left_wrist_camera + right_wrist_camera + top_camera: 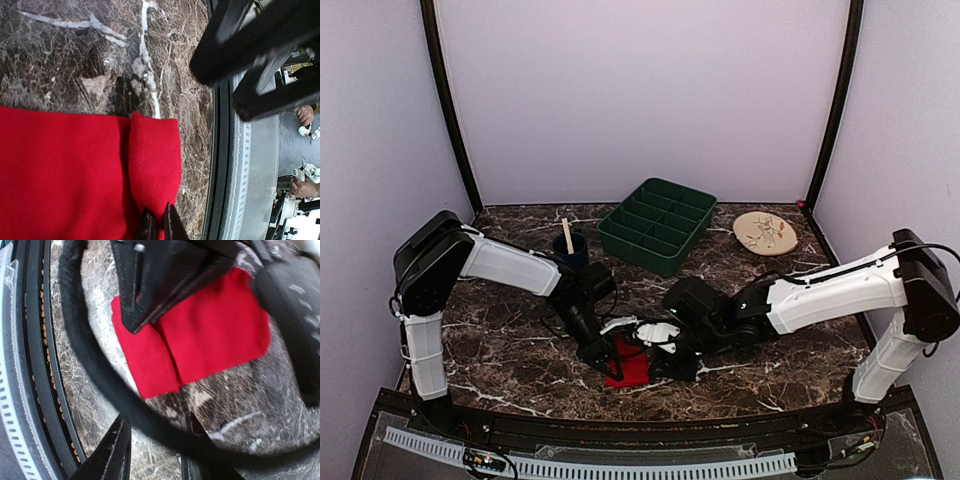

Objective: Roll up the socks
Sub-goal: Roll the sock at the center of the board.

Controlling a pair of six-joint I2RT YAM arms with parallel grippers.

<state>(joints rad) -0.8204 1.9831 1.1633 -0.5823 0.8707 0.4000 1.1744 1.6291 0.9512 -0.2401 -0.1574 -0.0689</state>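
Note:
The red sock lies flat on the marble table near the front edge, one end folded over into a short flap. My left gripper is shut on the edge of that flap, low on the table. My right gripper is open and empty, hovering just off the sock's near side; a black cable crosses in front of its fingers. The sock also shows in the right wrist view, with the left gripper's fingers on it. The dark teal-green sock is out of view.
A green compartment tray stands at the back centre, a dark cup with a wooden stick to its left, a round tan plate at the back right. The table's black front rail runs close beside the sock.

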